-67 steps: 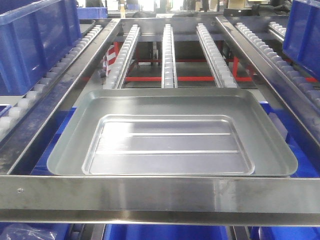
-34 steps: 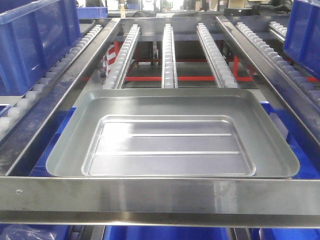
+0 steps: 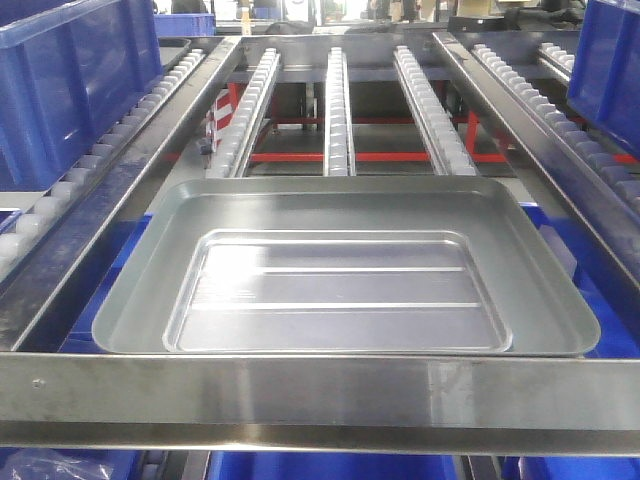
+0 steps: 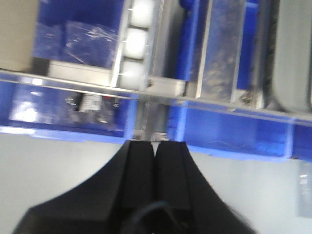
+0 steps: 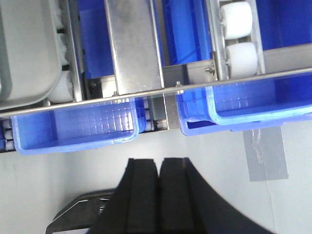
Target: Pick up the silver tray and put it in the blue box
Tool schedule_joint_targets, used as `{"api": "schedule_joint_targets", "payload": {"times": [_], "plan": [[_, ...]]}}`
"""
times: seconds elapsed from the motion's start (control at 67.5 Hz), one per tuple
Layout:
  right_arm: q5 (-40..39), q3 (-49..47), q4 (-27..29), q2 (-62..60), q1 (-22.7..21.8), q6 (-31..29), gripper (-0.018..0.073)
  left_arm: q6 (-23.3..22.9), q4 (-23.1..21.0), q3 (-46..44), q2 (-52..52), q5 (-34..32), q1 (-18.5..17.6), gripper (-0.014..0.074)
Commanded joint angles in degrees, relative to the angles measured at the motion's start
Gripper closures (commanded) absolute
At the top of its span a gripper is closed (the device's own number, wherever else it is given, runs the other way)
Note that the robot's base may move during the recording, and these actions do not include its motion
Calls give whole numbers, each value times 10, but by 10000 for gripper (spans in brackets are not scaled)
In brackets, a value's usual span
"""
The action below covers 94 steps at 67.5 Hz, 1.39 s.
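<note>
Counting first: one silver tray, two blue crates up top and two pincers. The tray lies flat, with its two lengthwise ribs running 9-to-3. The tray's sloped walls ring its floor on all four sides.

The blue box sits at 10 o'clock on the left roller lane, well apart from the tray. A second blue crate is at 2 o'clock on the right lane. Three roller rails run away toward 12 o'clock from the tray's far edge.

In the way: a steel crossbar runs right across at 6 o'clock, just in front of the tray's near rim. Slanted steel side rails flank the tray at 9 and 3.

Left pincer has its fingers pressed together, nothing in them – it hangs over pale floor, with the rack's front edge at 12 o'clock. Right pincer is the same, pressed together and holding nothing. A strip of grey tape is on the floor at its 3 o'clock.

Containers: lower blue bins sit under the rack. The left wrist view shows something in clear plastic in one, too blurry to name. I can't see inside the blue box from here.
</note>
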Motion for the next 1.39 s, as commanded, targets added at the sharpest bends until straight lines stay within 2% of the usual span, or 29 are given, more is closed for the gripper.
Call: {"api": "schedule_joint_targets", "payload": {"times": [0.0,0.074,0.222,0.46,0.549,0.638,0.726,0.83,0.89,0.979,1.038,1.171,1.29,1.379], "plan": [[-48,-21,1,20,-2,-6,510,0,-49,-20,14,-61,-4,688],[-49,-24,1,37,-2,-6,510,0,-68,-20,27,-80,-4,688],[-24,-40,1,56,-2,-5,504,0,-85,-29,44,-74,-4,687],[-7,-94,0,59,-1,40,501,-28,-67,-68,51,-83,-4,688],[-6,-116,-4,67,2,49,502,-86,-17,-82,66,-87,-18,688],[-9,-141,-13,94,19,49,502,-174,68,-96,90,-92,-56,688],[-13,-172,-18,133,52,54,502,-266,157,-113,127,-96,-119,688],[-13,-209,-38,181,100,81,502,-328,193,-141,175,-93,-194,688],[-12,-229,-74,211,135,127,502,-356,211,-167,212,-79,-239,688],[-1,-255,-141,248,178,194,502,-371,212,-211,264,-47,-279,688],[3,-274,-159,273,204,215,502,-371,205,-246,300,-28,-294,688],[7,-313,-152,331,239,203,503,-371,201,-326,374,-14,-330,688],[25,-354,-109,379,242,159,503,-371,189,-381,419,-4,-345,688],[44,-387,-96,407,242,151,503,-371,188,-410,445,15,-351,688]]}}
